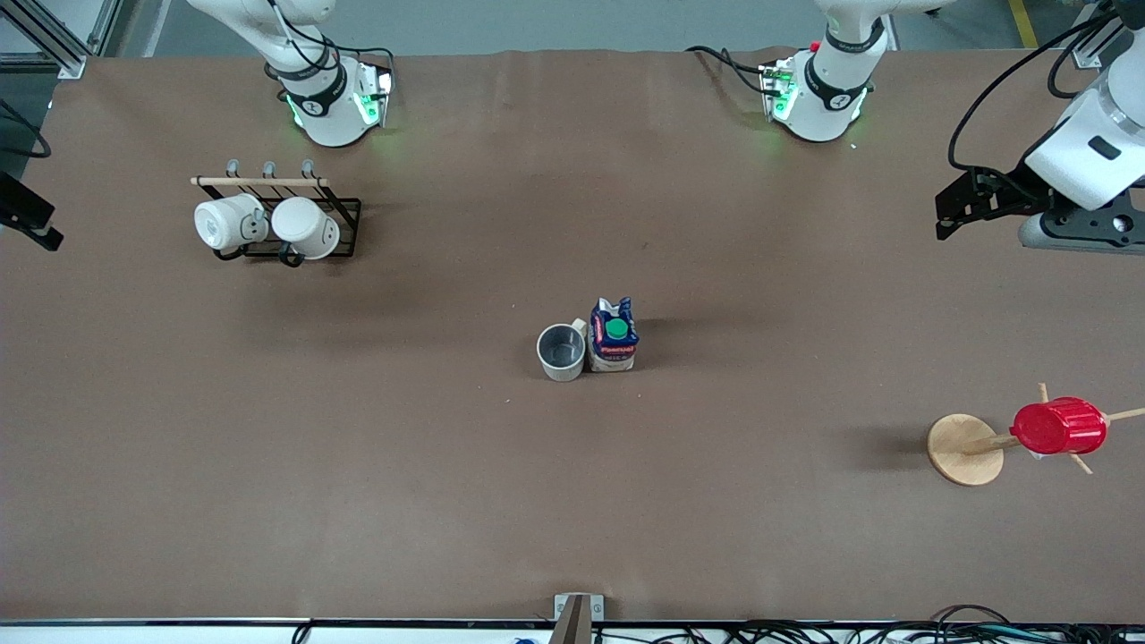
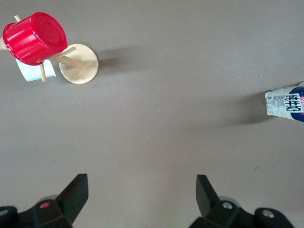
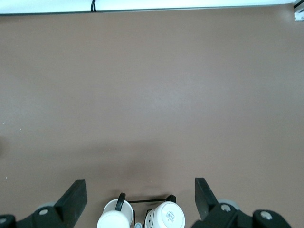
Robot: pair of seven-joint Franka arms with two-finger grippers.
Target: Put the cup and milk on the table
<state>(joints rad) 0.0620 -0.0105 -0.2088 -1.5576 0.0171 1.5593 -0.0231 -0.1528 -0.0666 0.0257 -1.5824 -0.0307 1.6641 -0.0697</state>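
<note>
Two task items are seen standing upright together near the middle of the brown surface (image 1: 447, 501): the cup (image 1: 562, 351) and the milk (image 1: 614, 335). They are set just beside each other, apparently touching, with the cup toward the right arm's end and the milk toward the left arm's end. The cup's dark grey interior is shown from above, and the milk's green cap faces up.

The left hand (image 2: 140, 190) is held in the air over the left arm's end of the surface, its fingers spread wide with nothing between them. In the left wrist view, part of the milk is caught at the picture's edge, and a red ribbed cup (image 1: 1058, 427) is seen hung on a wooden peg stand (image 1: 966, 449), which is placed nearer to the front camera than the milk.

The right hand (image 3: 140, 192) is likewise held wide and empty, over a black wire rack (image 1: 344, 219) at the right arm's end of the surface. Two white mugs (image 1: 267, 225) are hung on that rack, farther from the front camera than the cup. Neither hand is touching any item.
</note>
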